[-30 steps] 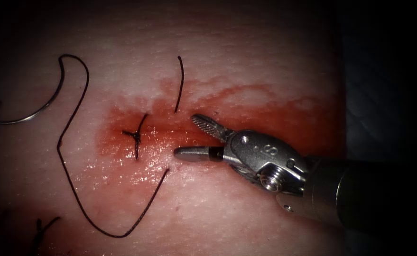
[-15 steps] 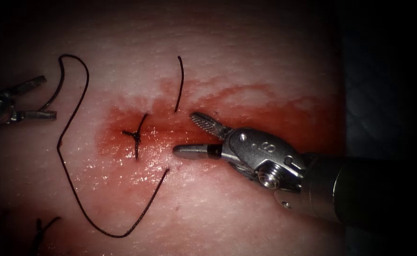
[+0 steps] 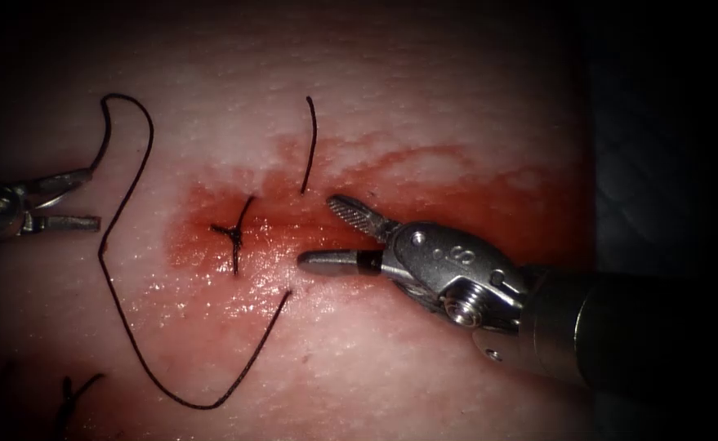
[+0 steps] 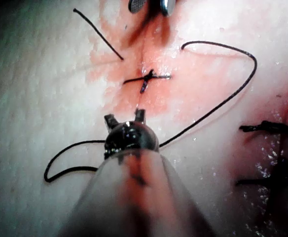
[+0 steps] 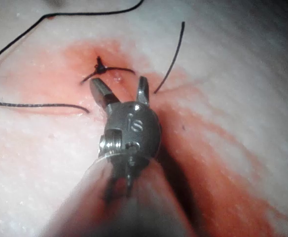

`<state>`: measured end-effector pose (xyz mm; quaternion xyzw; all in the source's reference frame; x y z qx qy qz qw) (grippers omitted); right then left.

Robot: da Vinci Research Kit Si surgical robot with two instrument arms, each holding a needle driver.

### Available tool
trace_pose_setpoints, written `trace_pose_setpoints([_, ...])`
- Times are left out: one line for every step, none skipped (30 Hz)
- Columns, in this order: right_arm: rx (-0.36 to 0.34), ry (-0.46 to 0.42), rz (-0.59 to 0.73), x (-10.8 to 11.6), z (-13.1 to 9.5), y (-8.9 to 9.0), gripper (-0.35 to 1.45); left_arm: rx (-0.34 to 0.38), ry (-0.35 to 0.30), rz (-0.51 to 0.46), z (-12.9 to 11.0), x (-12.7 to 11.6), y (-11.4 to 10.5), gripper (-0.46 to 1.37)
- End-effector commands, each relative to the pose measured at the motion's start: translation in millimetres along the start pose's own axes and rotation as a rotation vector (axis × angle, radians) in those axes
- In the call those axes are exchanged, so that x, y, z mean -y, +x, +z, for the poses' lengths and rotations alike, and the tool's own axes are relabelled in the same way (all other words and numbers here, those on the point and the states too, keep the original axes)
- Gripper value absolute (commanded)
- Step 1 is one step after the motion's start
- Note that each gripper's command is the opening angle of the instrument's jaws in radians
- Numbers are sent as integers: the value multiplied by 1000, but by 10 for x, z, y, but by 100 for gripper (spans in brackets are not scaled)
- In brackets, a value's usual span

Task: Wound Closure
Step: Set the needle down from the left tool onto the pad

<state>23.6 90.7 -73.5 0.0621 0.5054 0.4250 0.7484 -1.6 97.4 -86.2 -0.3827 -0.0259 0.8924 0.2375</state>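
Note:
A tied stitch (image 3: 232, 233) crosses the cut in the red-stained tissue (image 3: 424, 106). My right tool (image 3: 318, 231) hovers just right of that knot, jaws open and holding nothing; the right wrist view shows the tool (image 5: 120, 84) the same way, near the knot (image 5: 99, 64). The curved needle (image 3: 104, 143) lies on the tissue far left of the cut, not in it. My left tool (image 3: 93, 198) is there, jaws open, its upper jaw over the needle's curve, gripping nothing. Long thread (image 3: 130, 335) trails from the needle. In the left wrist view my left tool (image 4: 125, 117) is open.
A short cut piece of thread (image 3: 309, 147) lies above the right tool. An earlier stitch (image 3: 69, 392) sits at the lower left, also seen as dark stitches (image 4: 270, 128). Red fluid (image 3: 473, 188) spreads right of the knot. The tissue's edge (image 3: 589, 163) is at the right.
My left tool came in from the left and settled over the lying needle, jaws narrowing somewhat but still open. The right tool barely moved. The needle and thread stayed put.

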Motion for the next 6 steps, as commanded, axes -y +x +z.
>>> trace_pose_setpoints([0,3,1,0,1,0,117,0,-2,0,0,1,0,31])
trace_pose_setpoints([0,3,1,-1,1,0,117,0,-2,1,0,1,0,33])
trace_pose_setpoints([0,3,1,-1,1,0,117,1,0,0,0,1,0,38])
trace_pose_setpoints([0,2,1,-1,1,0,117,1,0,0,0,0,0,46])
trace_pose_setpoints([0,2,1,-1,1,0,117,1,0,1,0,0,0,49])
trace_pose_setpoints([0,2,1,-1,1,1,117,1,0,1,-1,0,0,51])
